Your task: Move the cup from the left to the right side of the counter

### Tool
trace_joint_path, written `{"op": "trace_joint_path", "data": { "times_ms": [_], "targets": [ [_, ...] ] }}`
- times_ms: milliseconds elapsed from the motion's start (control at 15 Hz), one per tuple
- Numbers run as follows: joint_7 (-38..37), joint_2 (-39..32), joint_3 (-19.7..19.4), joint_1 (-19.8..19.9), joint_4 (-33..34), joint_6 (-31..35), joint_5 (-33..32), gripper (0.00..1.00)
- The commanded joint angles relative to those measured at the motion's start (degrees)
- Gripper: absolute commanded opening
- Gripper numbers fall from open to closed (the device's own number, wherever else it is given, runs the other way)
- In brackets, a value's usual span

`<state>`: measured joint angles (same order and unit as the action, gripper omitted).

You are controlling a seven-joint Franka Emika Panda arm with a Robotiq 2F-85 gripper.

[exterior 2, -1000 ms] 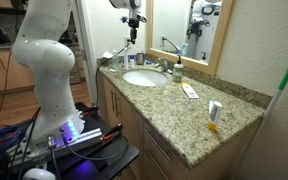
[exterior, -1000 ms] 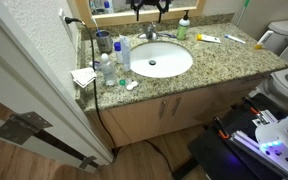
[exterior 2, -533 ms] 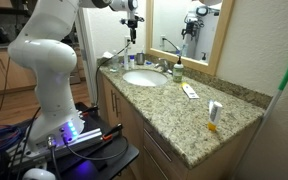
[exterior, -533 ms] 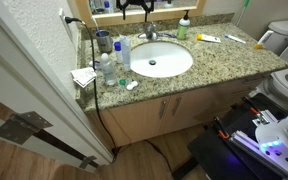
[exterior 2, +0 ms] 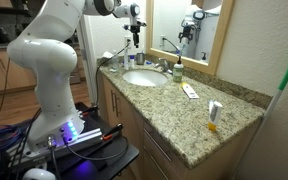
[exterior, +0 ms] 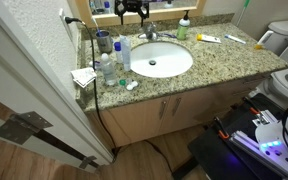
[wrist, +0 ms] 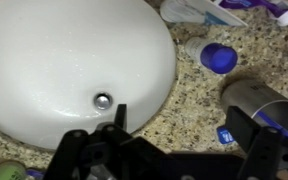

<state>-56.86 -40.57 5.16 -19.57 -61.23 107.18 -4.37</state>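
- The small dark grey cylindrical cup (wrist: pixel 259 100) stands on the speckled granite counter (wrist: pixel 196 95), at eight o'clock from the black gripper (wrist: pixel 176 110).
- The jaws are spread wide and empty, over the rim of the white oval sink (wrist: pixel 54 60).

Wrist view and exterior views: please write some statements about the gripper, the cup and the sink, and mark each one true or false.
1. The gripper holds the cup. False: its jaws are open and empty, and the cup stands on the counter.
2. The sink is white and oval. True.
3. A blue-capped bottle stands near the cup. True.
4. A bottle lies in the sink. False: only the drain shows in the basin.
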Motion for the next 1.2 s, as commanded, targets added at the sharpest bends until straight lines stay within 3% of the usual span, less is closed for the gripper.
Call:
{"op": "trace_joint_path", "data": {
  "times_ms": [0,200,267,733,1133],
  "targets": [
    [0.91,-7.85,-0.54,-0.17,11.28,2.67,2.65,1.00],
    [-0.43,-12.78,-0.13,-0.56,18.81,0.42,1.65,1.00],
    [-0.02,-8.34,-0.09,-0.10,11.43,2.71,1.46,1.00],
    [0.85,-14.12,-0.44,-0.77,17.16,-2.32,-0.28,1.00],
    [1.48,-19.56,-0.03,-1.35,21.14,2.79,-0.19,1.00]
  ]
}}
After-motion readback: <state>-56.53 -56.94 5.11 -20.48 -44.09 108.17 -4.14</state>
